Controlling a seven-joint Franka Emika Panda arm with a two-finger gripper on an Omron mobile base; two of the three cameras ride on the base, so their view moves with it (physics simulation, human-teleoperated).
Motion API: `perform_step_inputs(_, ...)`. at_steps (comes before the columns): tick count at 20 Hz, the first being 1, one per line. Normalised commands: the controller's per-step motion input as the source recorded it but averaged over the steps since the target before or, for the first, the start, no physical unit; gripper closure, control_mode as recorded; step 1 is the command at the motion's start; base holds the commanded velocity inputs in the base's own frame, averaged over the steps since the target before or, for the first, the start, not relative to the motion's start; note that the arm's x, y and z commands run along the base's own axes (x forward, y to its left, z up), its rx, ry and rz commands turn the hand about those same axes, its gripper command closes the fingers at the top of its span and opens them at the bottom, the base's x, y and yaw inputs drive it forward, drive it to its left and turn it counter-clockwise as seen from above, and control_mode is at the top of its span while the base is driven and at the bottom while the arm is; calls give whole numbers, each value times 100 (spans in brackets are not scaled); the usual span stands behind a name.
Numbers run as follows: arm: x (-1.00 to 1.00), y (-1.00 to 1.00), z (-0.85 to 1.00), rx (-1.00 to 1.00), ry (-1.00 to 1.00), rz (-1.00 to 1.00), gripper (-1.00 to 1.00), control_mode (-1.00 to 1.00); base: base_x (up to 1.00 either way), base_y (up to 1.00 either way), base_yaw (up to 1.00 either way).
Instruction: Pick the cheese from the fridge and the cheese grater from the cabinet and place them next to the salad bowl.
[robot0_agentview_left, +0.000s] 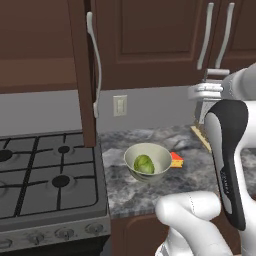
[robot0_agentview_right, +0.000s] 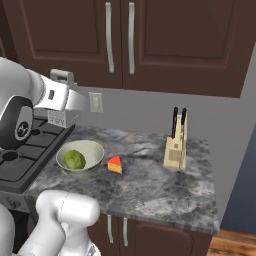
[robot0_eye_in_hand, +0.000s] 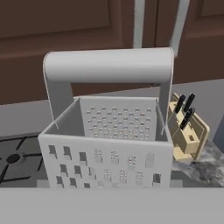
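**Grater in the hand, above the counter; cheese already beside the bowl**

The gripper (robot0_agentview_right: 59, 107) stands wide, jaws set against the body of the cheese grater (robot0_eye_in_hand: 107, 131). The fingertips themselves are hidden behind it, but the grater hangs clear of any surface, so I judge it held. In the hand view its loop handle (robot0_eye_in_hand: 108, 65) runs across the top of the frame and the open box with perforated walls sits just below.

In the right base view the grater (robot0_agentview_right: 58, 112) hangs at the end of the arm, above the near-left part of the counter, over the seam between the stove (robot0_agentview_right: 20, 155) and the stone countertop (robot0_agentview_right: 150, 185). Handle up, wider end down: its long axis looks close to vertical, perhaps slightly tilted.

Below it and a little to the right sits the salad bowl (robot0_agentview_right: 80, 157) with its lettuce head (robot0_agentview_right: 74, 159). The cheese (robot0_agentview_right: 115, 164) lies just beside the bowl on the right, thin end up. The knife block (robot0_agentview_right: 175, 150) stands well apart, further right. The cabinet (robot0_agentview_left: 82, 75) has one door swung open above the stove.

Step in hand, by my reading: carrying the grater to the bowl; the cheese half looks done. The next move calls for lowering the grater upright onto bare counter next to the bowl, clear of the rim and the cheese, then releasing.
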Motion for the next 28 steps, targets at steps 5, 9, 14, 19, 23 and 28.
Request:
perform_step_inputs(5,7,0,-12,3,0,2,100,-100,0,0,0)
perform_step_inputs(9,56,0,-53,15,1,27,100,-100,0,0,0)
perform_step_inputs(14,75,-15,-23,13,-6,47,100,-100,0,0,0)
perform_step_inputs(19,41,-19,-7,3,-14,54,100,-100,0,0,0)
perform_step_inputs(23,-19,-10,-6,-1,-8,26,100,-100,0,0,0)
perform_step_inputs(28,-7,-11,-29,-1,2,9,100,-100,0,0,0)
